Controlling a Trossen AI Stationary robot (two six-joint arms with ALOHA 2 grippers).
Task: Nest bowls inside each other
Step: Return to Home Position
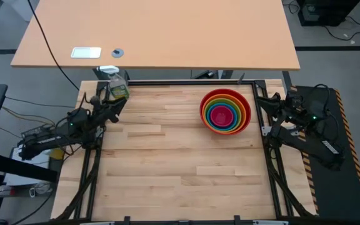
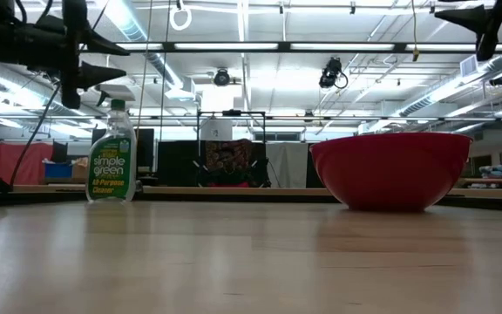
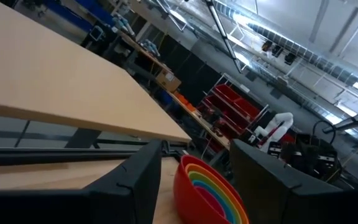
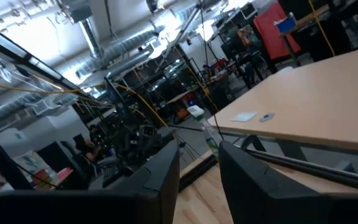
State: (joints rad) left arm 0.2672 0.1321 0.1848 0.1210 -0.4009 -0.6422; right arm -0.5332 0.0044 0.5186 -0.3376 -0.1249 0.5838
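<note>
- My left gripper (image 3: pixel 196 145) has its fingers spread with a wide gap and nothing in it. It hangs over the left edge of the table (image 1: pixel 167 175), close to the far corner.
- My right gripper (image 4: pixel 199 146) has a narrower gap between its fingers, and it is empty as well. It sits over the right edge of the table.
- The bowls are nested on the far right part of the table. The red bowl (image 2: pixel 390 170) is outermost, the pink bowl (image 1: pixel 220 116) sits in the middle, and four more rings of colour lie between them.
- From my right fingers the nest lies just inward across the table edge, near but not touching. From my left fingers it is well apart, across the width of the table.
- The nest is round and opens upward, so it has no long axis to line up with.
- I judge the nesting done. What is left looks like folding both arms to rest, and neither arm has to cross the bowls for that. The right arm is the one that must mind the red rim.
- A spray bottle (image 2: pixel 111 157) stands upright at the far left corner, near my left fingers and clear of the bowls.
- The table is pale wood planks inside a dark frame. A lighter desk (image 1: pixel 167 31) stands beyond it.
- Past that, the room is a workshop with strip lights and ceiling ducts.
</note>
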